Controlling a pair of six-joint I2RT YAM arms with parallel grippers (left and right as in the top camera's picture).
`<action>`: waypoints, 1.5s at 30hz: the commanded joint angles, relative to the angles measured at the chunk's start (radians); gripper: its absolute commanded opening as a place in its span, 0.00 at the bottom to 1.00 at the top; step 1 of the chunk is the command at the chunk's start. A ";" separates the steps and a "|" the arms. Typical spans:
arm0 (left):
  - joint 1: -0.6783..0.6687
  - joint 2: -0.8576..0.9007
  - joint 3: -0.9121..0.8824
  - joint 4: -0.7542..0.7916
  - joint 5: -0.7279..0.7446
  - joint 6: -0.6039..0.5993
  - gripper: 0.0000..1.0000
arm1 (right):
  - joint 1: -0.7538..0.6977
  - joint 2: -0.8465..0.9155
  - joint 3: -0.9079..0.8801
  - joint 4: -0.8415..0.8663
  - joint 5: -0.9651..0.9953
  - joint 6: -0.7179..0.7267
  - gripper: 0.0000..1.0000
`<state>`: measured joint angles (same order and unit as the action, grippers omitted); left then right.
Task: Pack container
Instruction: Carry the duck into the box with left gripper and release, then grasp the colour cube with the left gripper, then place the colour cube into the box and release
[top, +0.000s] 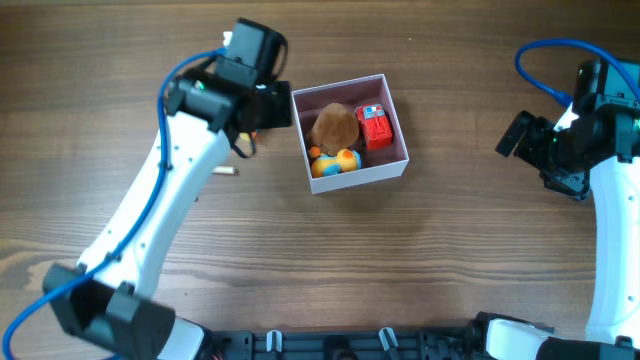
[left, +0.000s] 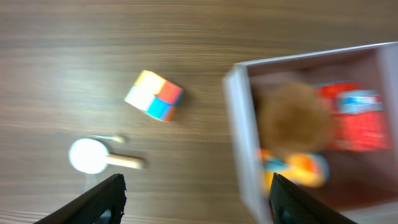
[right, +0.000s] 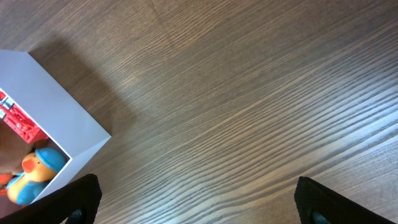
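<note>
Container (top: 360, 181): mid-table, holding brown plush (top: 335, 126), red toy (top: 375, 126) and duck (top: 335, 162); colour cube (left: 154, 95) and white-headed stick (left: 93, 155) loose just left of it; left gripper (left: 199, 208) spread, empty, above them; right gripper (right: 199, 205) spread, empty, well apart. Risk: a finger lowered for the cube clips the container wall and shoves it.

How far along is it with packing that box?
Done: a brown toy, a red toy and a duck sit in the container. In hand: nothing; the left gripper and right gripper are both open and empty. Left: a coloured cube and a white round-headed stick lie outside it.
</note>
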<state>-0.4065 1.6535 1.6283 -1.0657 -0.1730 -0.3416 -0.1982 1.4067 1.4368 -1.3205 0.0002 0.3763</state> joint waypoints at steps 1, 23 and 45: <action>0.126 0.156 -0.004 0.026 0.029 0.345 0.79 | -0.002 0.005 0.010 -0.001 0.002 -0.010 1.00; 0.241 0.501 -0.005 0.251 0.221 0.700 0.69 | -0.002 0.006 0.010 -0.001 0.002 -0.009 1.00; 0.211 0.169 0.078 -0.022 0.300 0.177 0.04 | -0.002 0.005 0.010 -0.008 0.002 -0.010 1.00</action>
<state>-0.1719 1.9781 1.6646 -1.0767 0.0364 0.0158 -0.1982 1.4075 1.4368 -1.3273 0.0002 0.3763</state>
